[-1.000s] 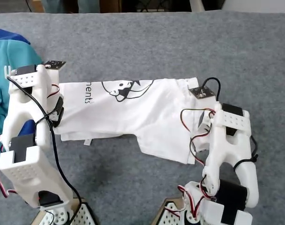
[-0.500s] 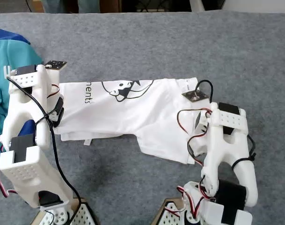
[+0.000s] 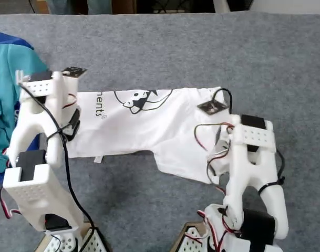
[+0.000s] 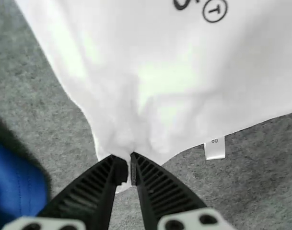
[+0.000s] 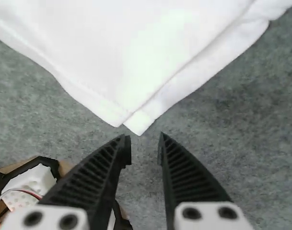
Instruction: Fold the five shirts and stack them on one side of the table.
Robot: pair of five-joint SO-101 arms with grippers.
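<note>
Lying across the middle of the grey felt-covered table (image 3: 265, 58), the white cloth shirt with a black printed graphic (image 3: 149, 123) is spread flat and partly folded, its long side running from one arm to the other. The left gripper (image 4: 127, 160) is clamped on the shirt's edge. Its black ribbed fingers (image 4: 100, 184) meet on a pinch of bunched white cloth, and a small white label tab (image 4: 214, 148) hangs off the hem nearby. In the high view this arm stands at the end of the shirt nearest the pile of teal and blue cloth (image 3: 7, 68) at the table's edge. The pile appears to be further shirts, though their number cannot be told. The right gripper (image 5: 145, 140) hovers over bare grey felt just beside the shirt's doubled corner (image 5: 136, 123), jaws a little apart, holding nothing and clear of the cloth. In the high view the right arm stands at the shirt's opposite end.
</note>
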